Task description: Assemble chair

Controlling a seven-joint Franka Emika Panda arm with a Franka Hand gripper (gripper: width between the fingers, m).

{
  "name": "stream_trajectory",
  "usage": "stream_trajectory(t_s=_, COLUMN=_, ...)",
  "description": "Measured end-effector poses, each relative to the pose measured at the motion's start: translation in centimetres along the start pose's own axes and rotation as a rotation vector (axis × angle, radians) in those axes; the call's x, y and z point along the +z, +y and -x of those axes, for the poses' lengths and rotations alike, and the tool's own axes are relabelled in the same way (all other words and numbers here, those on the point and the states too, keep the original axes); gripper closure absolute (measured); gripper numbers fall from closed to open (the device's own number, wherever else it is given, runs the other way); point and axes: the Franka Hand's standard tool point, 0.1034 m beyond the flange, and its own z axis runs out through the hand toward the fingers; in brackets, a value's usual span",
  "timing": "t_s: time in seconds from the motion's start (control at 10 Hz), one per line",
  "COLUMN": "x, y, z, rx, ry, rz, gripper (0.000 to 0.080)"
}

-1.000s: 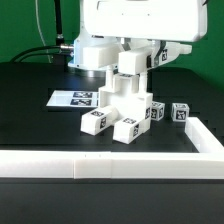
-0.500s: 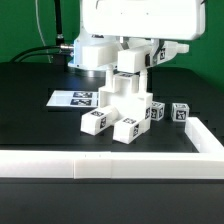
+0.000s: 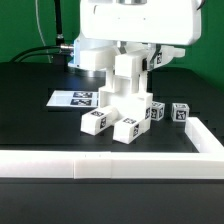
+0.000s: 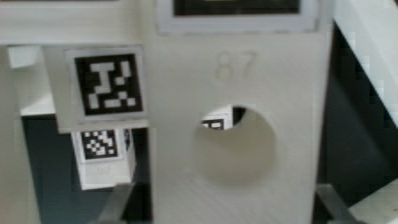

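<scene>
Several white chair pieces are being seen as one joined, stepped cluster [image 3: 118, 110] at the centre of the exterior view, carried by the black table [image 3: 30, 130]; the lower part of the chair is being judged as largely done. One further piece, a two-armed part lying level, is being held directly above that cluster by the jaws, which are being kept at a middling width and appear closed on the piece rather than standing free. Whether the piece's lower edge is touching the cluster or hanging just over it cannot be told, since that edge is being hidden by the blocks in front. In the wrist view the same piece is being shown close up, nearly filling the frame, with a round hole [image 4: 240, 150] cut through it and a square tag [image 4: 111, 83] carried by another white part beside it. The step in hand is being judged as the seating of this piece into the cluster. Two tagged cubes are being left loose near the cluster, toward the exterior view's right, so at least one more pick and join is being counted as outstanding. Farther out, the marker board [image 3: 75, 99] is being left flat toward the exterior view's left, and everything is being fenced by the white border rail [image 3: 100, 165] along the lower edge and right side of the frame.
</scene>
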Motion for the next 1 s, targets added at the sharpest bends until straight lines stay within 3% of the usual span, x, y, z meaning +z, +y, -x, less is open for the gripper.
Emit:
stream_trajectory(t_s=0.6, x=0.23, y=-0.32, z=0.26, rx=-0.004, ry=-0.001, rz=0.001, gripper=0.0515)
stream_trajectory(t_s=1.0, x=0.25, y=-0.35, z=0.22, rx=0.013, ry=-0.005, rz=-0.011, gripper=0.0515)
